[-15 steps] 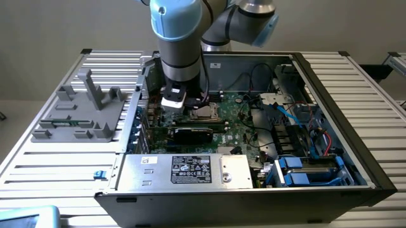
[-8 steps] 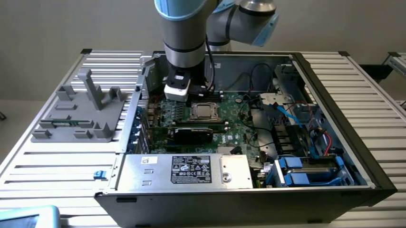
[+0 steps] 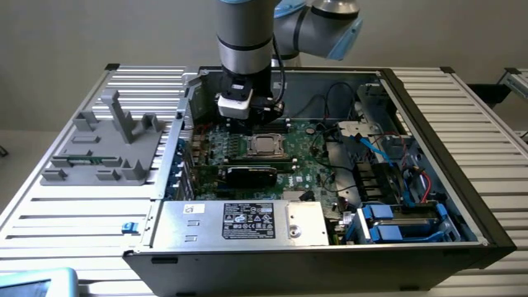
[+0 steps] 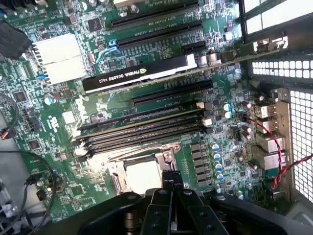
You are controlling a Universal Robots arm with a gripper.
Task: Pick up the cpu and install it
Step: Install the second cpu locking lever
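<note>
Hanging over the open computer case (image 3: 462, 185), the gripper (image 3: 262, 117) points down at the green board (image 3: 305, 164) inside. Its two black fingers (image 4: 172, 188) are pressed tight together, and nothing is between them. The cpu (image 3: 264, 145) sits flat in its socket (image 3: 247, 146) on the board, just below the gripper and a little toward the front of the case. In the wrist view the cpu (image 4: 143, 176) looks bright and shiny, just beside the closed fingertips, with the metal frame of the socket (image 4: 117, 169) around it. Long dark slots lie next to the socket, and a black card (image 4: 139, 73) stands in the board further along. A grey plastic holder (image 3: 103, 145) rests on the table (image 3: 74, 216) at the exterior view's left, close beside the case.
</note>
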